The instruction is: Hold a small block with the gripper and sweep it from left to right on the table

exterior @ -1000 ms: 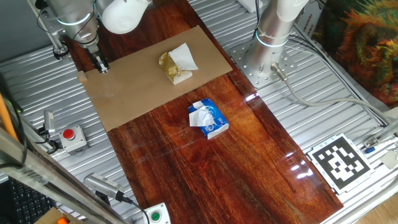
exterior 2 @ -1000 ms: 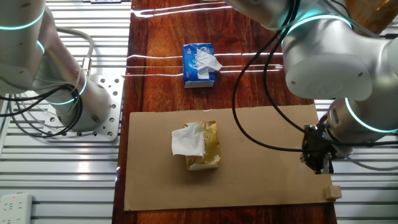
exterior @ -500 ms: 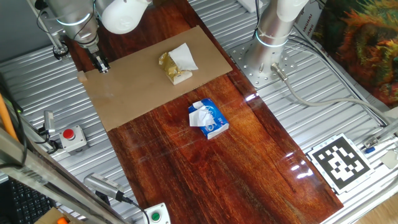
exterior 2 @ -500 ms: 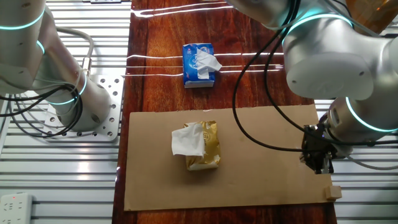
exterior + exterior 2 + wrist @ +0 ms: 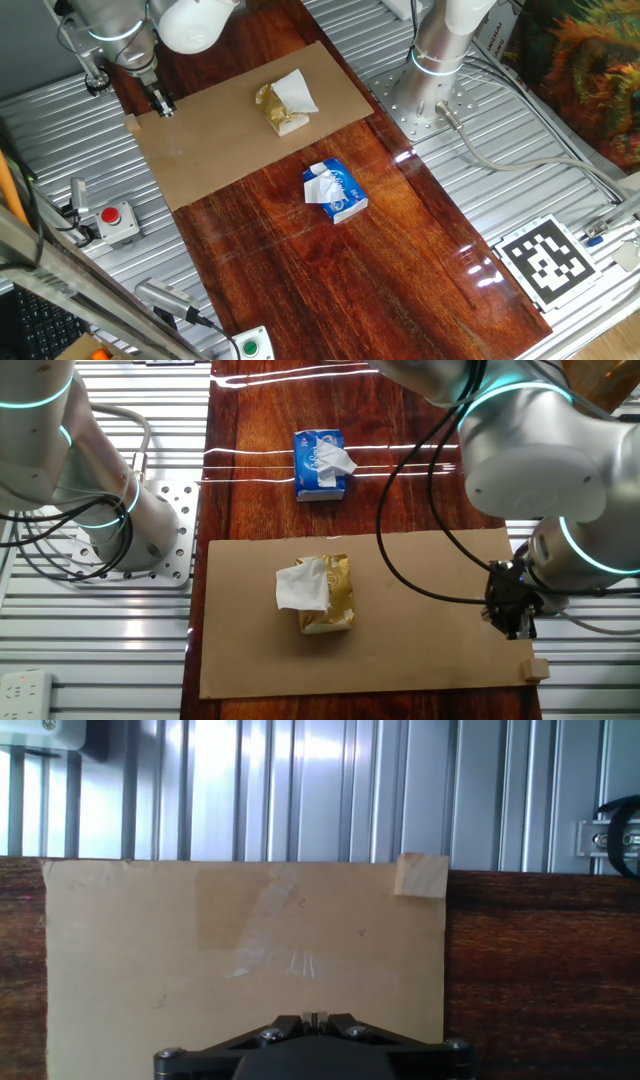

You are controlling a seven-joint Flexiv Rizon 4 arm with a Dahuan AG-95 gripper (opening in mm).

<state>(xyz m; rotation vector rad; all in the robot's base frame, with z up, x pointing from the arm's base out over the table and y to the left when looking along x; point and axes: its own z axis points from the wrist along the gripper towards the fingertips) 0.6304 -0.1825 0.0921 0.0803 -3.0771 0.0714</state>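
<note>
Ribbed silver metal [image 5: 500,190] surrounds the glossy red-brown wooden tabletop [image 5: 330,290], which carries a flat tan cardboard sheet [image 5: 420,630]. Over that sheet's edge hang the narrow black fingers [image 5: 518,622] of the silver-and-white arm; in both fixed views they look drawn close together, with nothing seen between them, though whether they truly meet I cannot tell. The hand view shows the dark fingers [image 5: 313,1055] along its bottom edge, the tips in sight.

A tiny pale tan cube [image 5: 540,670] sits apart from the fingers at about 5 o'clock in the other fixed view, touching the cardboard's corner; in the hand view it [image 5: 421,875] lies at 1 o'clock. From the first fixed view it is barely a speck [image 5: 131,123]. A yellowish crumpled lump with white paper [image 5: 318,593] rests mid-sheet, and a blue-and-white packet [image 5: 320,464] lies on bare wood.
</note>
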